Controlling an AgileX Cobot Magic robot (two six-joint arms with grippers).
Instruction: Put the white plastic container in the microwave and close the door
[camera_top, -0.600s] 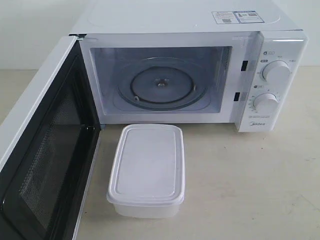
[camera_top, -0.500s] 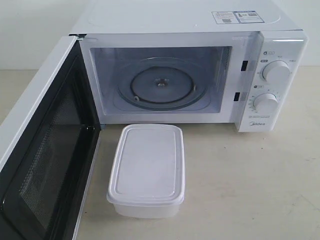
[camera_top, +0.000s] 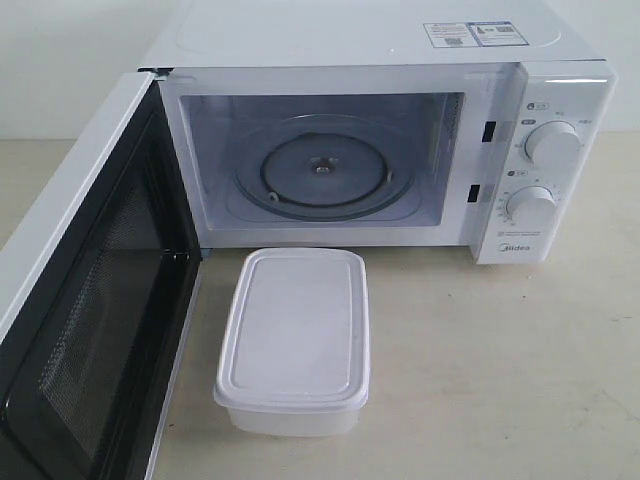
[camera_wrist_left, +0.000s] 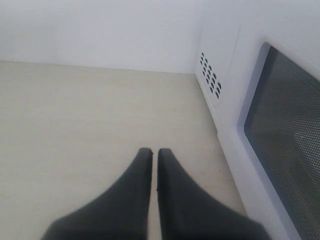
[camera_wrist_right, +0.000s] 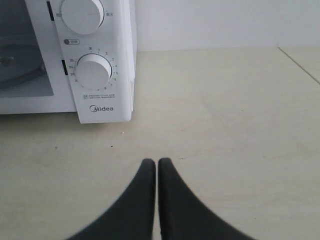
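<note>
The white plastic container stands lidded on the table just in front of the open microwave. Inside the cavity lies the bare glass turntable. The door is swung wide open to the left, its black mesh inner face showing. No arm shows in the exterior view. My left gripper is shut with nothing in it, above bare table beside the door's outer window. My right gripper is shut and holds nothing, in front of the microwave's dial panel.
A white wall runs behind the beige table. Table surface extends to the right of the container and of the microwave. Vent holes mark the microwave's side wall in the left wrist view.
</note>
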